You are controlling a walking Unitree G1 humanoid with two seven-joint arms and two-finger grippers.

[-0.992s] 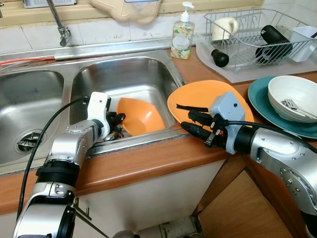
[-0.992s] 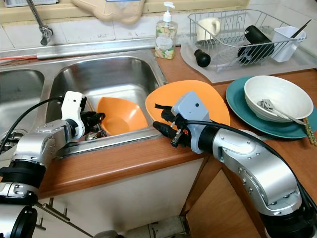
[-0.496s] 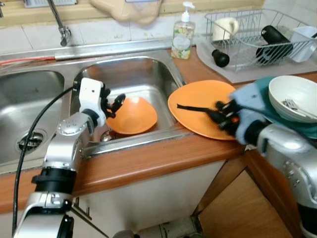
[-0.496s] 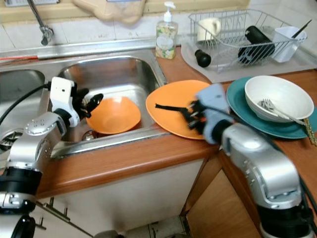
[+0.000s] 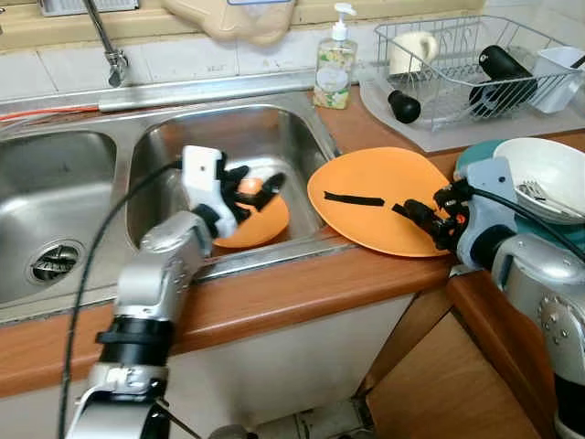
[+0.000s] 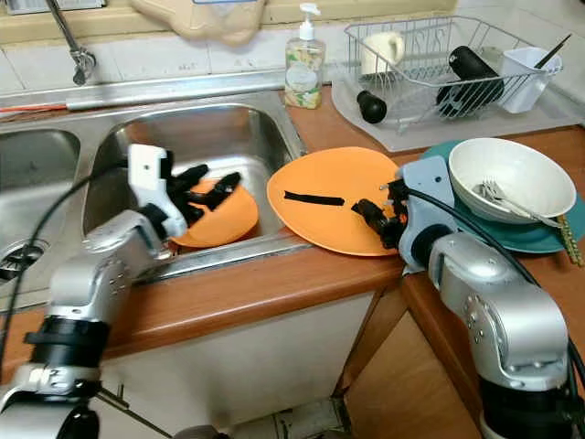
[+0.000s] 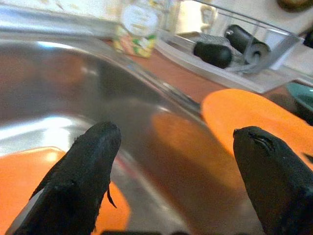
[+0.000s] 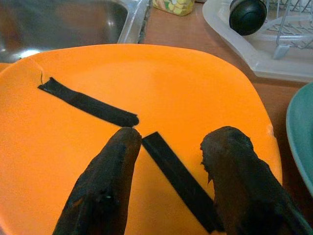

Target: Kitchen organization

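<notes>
here the left claw (image 5: 251, 190) hangs spread and empty over the orange bowl (image 5: 258, 222) in the sink (image 5: 302, 123), pointing level past it, toward the orange plate. the right claw (image 6: 373, 213), parted, holds nothing above the orange plate (image 6: 334, 178) on the tabletop (image 6: 274, 293); beyond waits the dish rack (image 6: 439, 64).

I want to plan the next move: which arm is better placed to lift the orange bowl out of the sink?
Left. The left gripper hangs open over the orange bowl; the right gripper is over the orange plate.

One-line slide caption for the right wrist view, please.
Right pincer, fingers apart, poised over an orange plate marked with two black strips, beside the sink.
</notes>
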